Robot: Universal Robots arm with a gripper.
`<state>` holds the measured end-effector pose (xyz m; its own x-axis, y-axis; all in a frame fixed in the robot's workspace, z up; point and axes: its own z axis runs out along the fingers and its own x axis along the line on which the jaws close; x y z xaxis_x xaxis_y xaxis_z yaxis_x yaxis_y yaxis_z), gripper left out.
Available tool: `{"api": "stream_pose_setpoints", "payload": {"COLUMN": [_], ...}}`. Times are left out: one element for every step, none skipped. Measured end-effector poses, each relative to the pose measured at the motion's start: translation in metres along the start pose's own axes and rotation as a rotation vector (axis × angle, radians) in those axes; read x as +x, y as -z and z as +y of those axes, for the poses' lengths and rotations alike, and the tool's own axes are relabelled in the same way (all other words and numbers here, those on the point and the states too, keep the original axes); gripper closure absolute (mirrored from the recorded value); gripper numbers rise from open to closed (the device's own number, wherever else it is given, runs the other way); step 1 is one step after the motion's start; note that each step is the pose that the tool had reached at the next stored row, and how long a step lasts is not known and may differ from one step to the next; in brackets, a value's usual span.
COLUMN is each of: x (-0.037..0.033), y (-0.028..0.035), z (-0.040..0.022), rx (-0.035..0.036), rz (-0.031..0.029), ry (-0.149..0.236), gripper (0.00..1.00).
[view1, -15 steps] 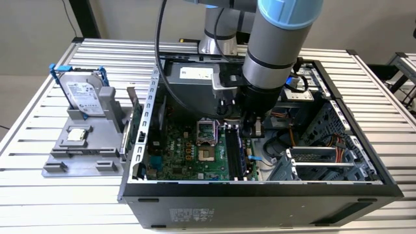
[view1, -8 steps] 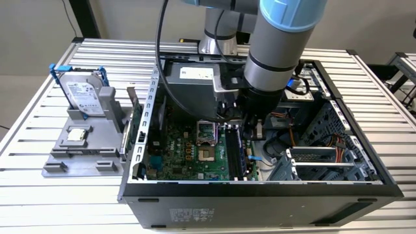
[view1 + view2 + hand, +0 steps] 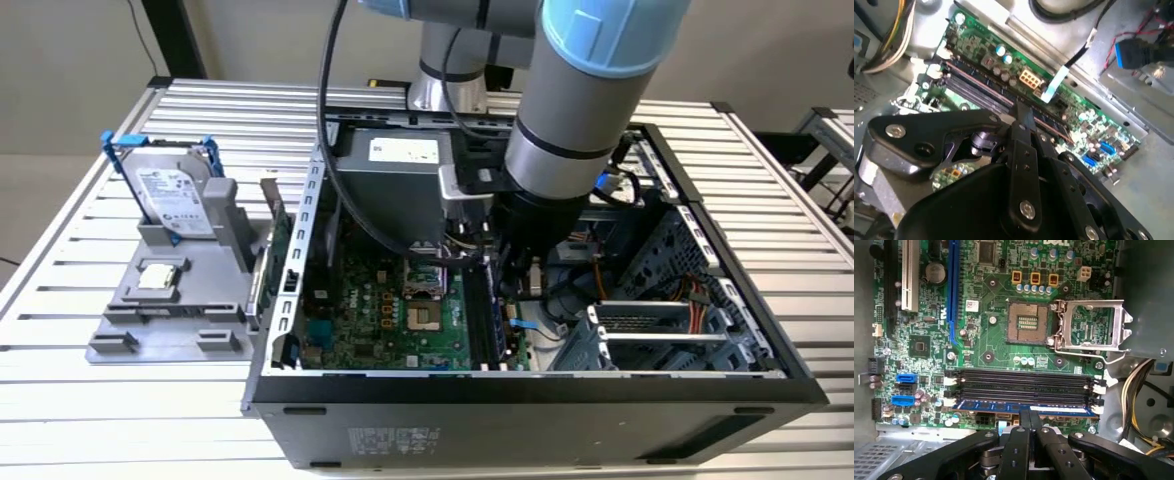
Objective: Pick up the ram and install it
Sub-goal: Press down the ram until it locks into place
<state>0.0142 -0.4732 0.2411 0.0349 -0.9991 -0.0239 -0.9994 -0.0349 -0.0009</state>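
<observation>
In the first wrist view the ram [image 3: 1064, 409] is a thin blue stick lying along the motherboard [image 3: 989, 347] slot closest to my gripper, level with the white end latches [image 3: 1097, 402]. My gripper [image 3: 1029, 414] is shut, its two black fingers [image 3: 1019, 450] pressed together. Their tips rest at the middle of the ram's upper edge, meeting along its length rather than clamping its sides. The second wrist view shows the same tips [image 3: 1021, 114] down on the row of slots [image 3: 979, 85]. In the exterior view the gripper [image 3: 527, 288] reaches down inside the open computer case [image 3: 534, 390].
Three empty black slots [image 3: 1019, 382] lie beside the ram. The CPU socket [image 3: 1026, 320] is bare, its metal bracket [image 3: 1089, 325] flipped open. Cables [image 3: 1134, 385] and case walls crowd the arm. Outside the case a grey holder [image 3: 167, 300] carries a hard drive [image 3: 174, 195] and a small chip [image 3: 160, 275].
</observation>
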Motion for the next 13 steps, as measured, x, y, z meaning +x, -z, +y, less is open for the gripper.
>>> {"api": "stream_pose_setpoints", "payload": {"x": [0.0011, 0.0013, 0.0014, 0.0015, 0.0015, 0.0016, 0.0016, 0.0017, 0.0017, 0.0018, 0.0019, 0.002, 0.002], "y": [-0.0003, -0.002, -0.0038, -0.0055, -0.0073, -0.0092, -0.0109, -0.0127, -0.0146, -0.0164, -0.0178, -0.0194, -0.0213], "z": [0.0, 0.0, 0.0, 0.0, 0.0, 0.0, 0.0, 0.0, 0.0, 0.0, 0.0001, 0.0001, 0.0002], "rx": [-0.0001, 0.0, 0.0, 0.0, 0.0, 0.0, 0.0, 0.0, 0.0, -0.0001, -0.0004, -0.0005, -0.0004], "rz": [0.0002, -0.0001, 0.0, 0.0003, 0.0003, 0.0003, 0.0004, 0.0002, 0.0004, 0.0007, 0.0016, 0.0023, 0.0016], "ry": [0.0, 0.0, 0.0, 0.0, 0.0, 0.0, 0.0, -0.001, -0.001, -0.001, -0.002, -0.002, -0.002], "gripper": [1.0, 1.0, 1.0, 1.0, 1.0, 1.0, 1.0, 1.0, 1.0, 1.0, 1.0, 1.0, 1.0]}}
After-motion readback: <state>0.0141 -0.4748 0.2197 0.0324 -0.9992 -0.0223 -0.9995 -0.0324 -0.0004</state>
